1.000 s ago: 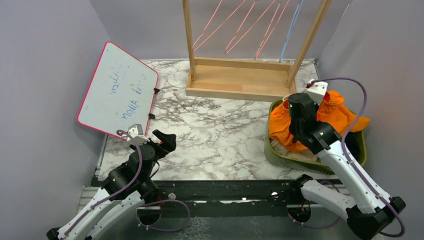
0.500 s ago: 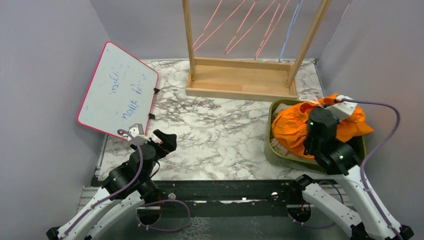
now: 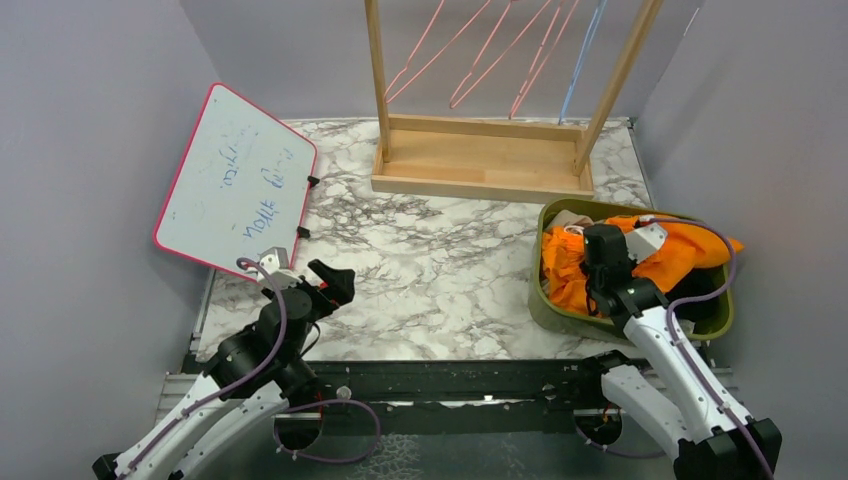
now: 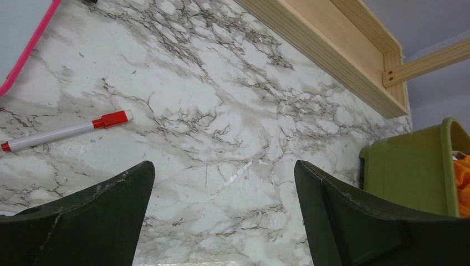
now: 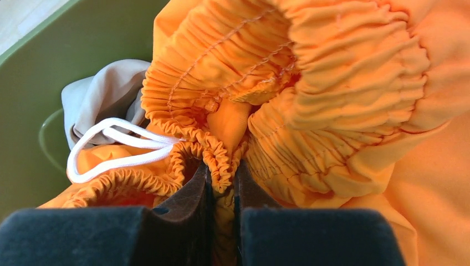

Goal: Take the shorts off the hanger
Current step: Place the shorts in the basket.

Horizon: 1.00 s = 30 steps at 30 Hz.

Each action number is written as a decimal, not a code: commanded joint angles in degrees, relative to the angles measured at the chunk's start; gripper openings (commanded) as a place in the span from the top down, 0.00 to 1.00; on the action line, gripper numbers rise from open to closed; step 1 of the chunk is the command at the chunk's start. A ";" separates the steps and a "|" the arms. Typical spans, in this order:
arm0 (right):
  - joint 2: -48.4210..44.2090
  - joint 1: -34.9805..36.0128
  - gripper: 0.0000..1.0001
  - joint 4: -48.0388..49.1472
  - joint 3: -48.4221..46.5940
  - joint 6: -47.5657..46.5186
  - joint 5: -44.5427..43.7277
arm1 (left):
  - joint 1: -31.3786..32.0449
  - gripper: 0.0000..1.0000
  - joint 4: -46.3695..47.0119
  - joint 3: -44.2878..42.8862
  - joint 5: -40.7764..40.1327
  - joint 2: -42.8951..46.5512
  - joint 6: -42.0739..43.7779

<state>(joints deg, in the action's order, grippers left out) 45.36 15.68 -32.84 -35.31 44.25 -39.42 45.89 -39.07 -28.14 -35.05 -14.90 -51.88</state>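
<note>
**Top external:** The right gripper (image 3: 600,262) had come down into the olive-green plastic bin (image 3: 540,300) at the right of the white marble-patterned table (image 3: 430,260). It brought with it the bright orange shorts (image 3: 680,255) of soft fabric, which a second earlier it had carried bunched above the rim. The garment now lay spread inside the bin, well clear of the pale wooden rack (image 3: 480,160). What showed of the rack's thin pink wire hangers (image 3: 470,60) was bare. The left gripper (image 3: 335,280) had not moved from near the pink-framed whiteboard (image 3: 235,180).

**Left wrist:** Its dark fingers stood wide apart over bare marble, holding nothing. A white marker with a red cap (image 4: 66,130) lay ahead.

**Right wrist:** The fingers were pinched together on a fold of the orange shorts' gathered waistband. A white drawstring loop (image 5: 111,149) and a pale grey cloth (image 5: 105,94) lay beside it against the bin wall. This pair appeared to be off its hanger and delivered, with only the release left.
</note>
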 commanded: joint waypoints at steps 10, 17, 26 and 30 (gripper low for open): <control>-8.68 -1.27 0.40 -5.11 -3.61 0.26 1.12 | 0.67 0.01 0.77 -0.29 -1.56 2.65 0.99; -12.48 -1.27 0.24 -5.22 -12.20 -4.45 1.08 | 0.62 0.01 0.88 -0.12 -0.70 -0.19 0.70; -9.86 -1.27 0.22 6.81 -13.24 -11.57 14.92 | 0.64 0.01 0.78 -1.18 -2.64 -1.31 1.94; -3.23 -1.27 0.21 7.22 -7.10 -8.40 12.66 | 0.69 0.01 0.83 -1.89 -1.89 -2.34 2.05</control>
<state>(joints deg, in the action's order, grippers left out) 36.29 14.61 -28.03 -48.25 35.62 -28.99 46.26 -39.05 -27.92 -35.68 -16.23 -50.94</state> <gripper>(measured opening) 0.791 0.987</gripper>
